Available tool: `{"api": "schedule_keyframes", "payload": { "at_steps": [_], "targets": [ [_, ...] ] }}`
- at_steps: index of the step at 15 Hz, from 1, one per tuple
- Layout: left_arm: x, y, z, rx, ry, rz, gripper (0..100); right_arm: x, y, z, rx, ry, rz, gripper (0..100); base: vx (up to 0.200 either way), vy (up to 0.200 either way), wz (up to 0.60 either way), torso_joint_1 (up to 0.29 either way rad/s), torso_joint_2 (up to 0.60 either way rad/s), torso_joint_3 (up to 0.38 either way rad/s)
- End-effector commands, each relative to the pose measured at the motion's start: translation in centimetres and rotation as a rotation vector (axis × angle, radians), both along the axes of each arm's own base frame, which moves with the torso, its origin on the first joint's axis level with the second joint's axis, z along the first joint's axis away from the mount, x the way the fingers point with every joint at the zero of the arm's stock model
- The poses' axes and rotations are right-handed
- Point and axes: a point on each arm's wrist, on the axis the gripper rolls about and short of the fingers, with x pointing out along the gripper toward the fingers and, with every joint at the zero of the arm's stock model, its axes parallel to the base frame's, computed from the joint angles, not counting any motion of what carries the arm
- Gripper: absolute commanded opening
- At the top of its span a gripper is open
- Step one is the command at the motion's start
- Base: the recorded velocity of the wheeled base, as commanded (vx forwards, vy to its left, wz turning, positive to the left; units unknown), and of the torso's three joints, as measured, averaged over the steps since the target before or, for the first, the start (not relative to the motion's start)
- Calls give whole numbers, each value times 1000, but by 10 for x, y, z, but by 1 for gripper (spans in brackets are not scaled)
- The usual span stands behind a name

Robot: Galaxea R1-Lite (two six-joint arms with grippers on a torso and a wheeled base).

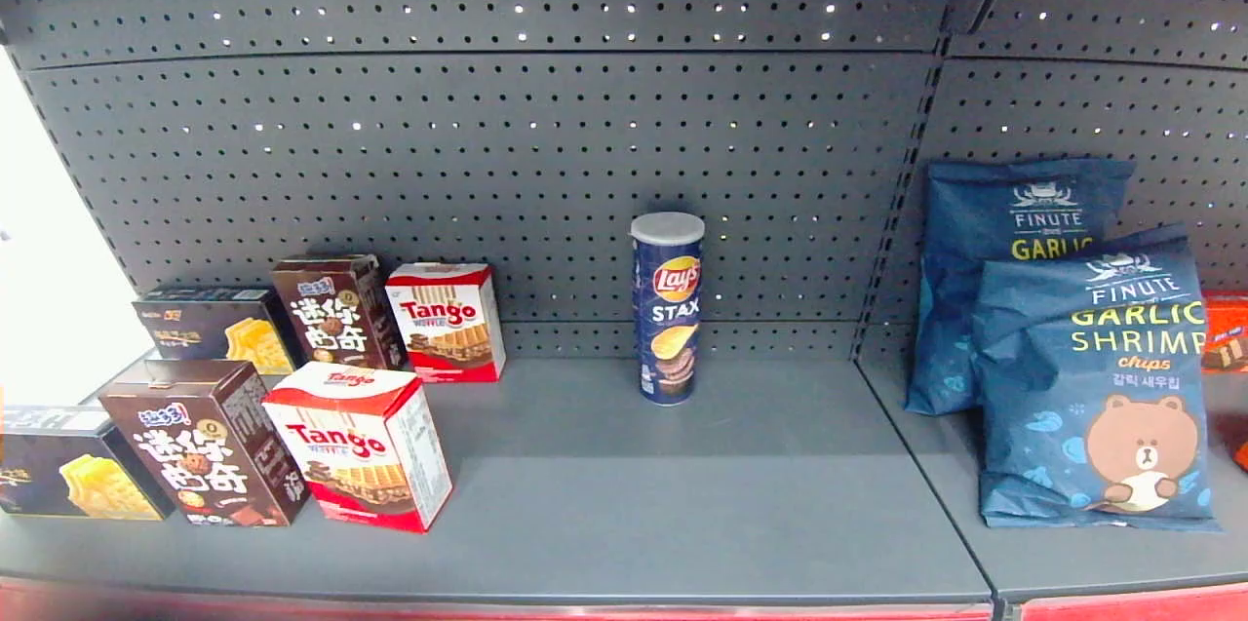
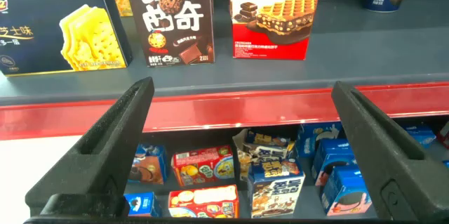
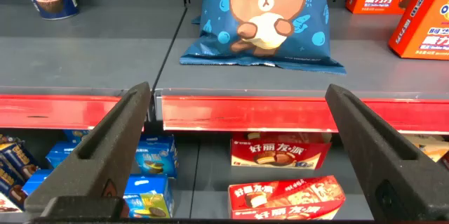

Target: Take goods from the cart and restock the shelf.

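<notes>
Head view centre: upright can on shelf, bare space beside it; left gripper fronts the boxes, right gripper the bag, both wide open, empty

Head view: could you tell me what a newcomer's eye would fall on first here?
Most likely the blue chip can, standing upright and alone at the middle of the grey shelf, near the pegboard back. Next come two big blue snack bags leaning at the right, one in front of the other, and the snack boxes in two rows at the left.
</notes>
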Motion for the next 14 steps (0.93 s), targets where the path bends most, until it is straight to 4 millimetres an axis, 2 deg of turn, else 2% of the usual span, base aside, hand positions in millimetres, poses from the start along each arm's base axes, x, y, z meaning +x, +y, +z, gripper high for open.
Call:
{"api": "schedule_keyframes", "payload": {
  "at_steps": [1, 13, 14],
  "targets": [
    [0, 0, 0, 0, 0, 1, 100, 0, 0, 0, 0, 1, 0, 100, 0, 0, 0, 0, 0, 0],
    [0, 0, 0, 0, 0, 1, 100, 0, 0, 0, 0, 1, 3, 100, 0, 0, 0, 0, 0, 0],
    [0, 0, 0, 0, 0, 1, 100, 0, 0, 0, 0, 1, 3, 100, 0, 0, 600, 12, -2, 2]
  ]
}}
